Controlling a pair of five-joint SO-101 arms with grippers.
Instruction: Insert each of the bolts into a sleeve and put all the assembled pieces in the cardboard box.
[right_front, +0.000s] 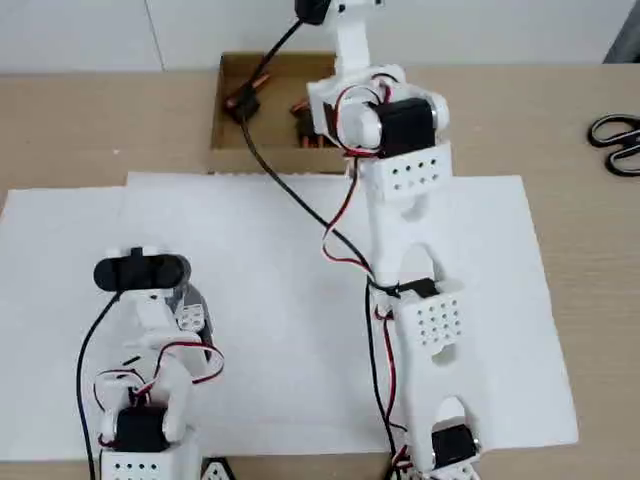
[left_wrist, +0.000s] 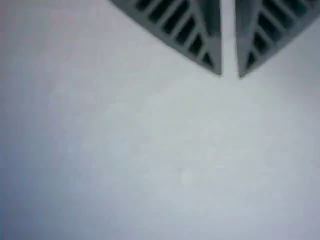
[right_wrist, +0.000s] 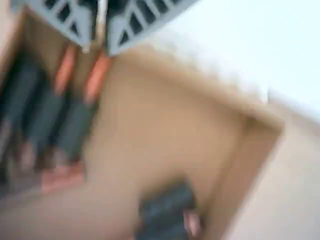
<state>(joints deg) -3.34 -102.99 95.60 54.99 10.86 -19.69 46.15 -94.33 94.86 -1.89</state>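
High view
- cardboard box (right_front: 225, 110): at the far edge of the table (right_front: 80, 120), just beyond the far edge of the white sheet (right_front: 250, 300).
- assembled pieces (right_front: 243, 100): dark bodies with orange ends, inside the box; one by the left wall, others toward the right half.
- right gripper (right_front: 315, 125): above the box's right half, arm stretched across the sheet.
- left gripper (right_front: 192, 312): over the sheet's near-left corner, arm folded.
- scissors (right_front: 615, 143): at the table's right edge, well apart.

Left wrist view
- left fingers (left_wrist: 200, 30): drawn almost together, slim gap only, nothing held; bare sheet beneath.

Right wrist view
- right fingers (right_wrist: 135, 20): nearly closed, nothing seen between them, though blurred; tips just above the orange ends of pieces lying side by side along one wall. Another piece near a box corner.

Judgement
- step in hand: likely the last drop-off into the box, task at or near its end.
- doing it well: raise the claw straight up past the walls before swinging back; keep the tips off the pieces beneath; mind the cable trailing over the box's near edge.
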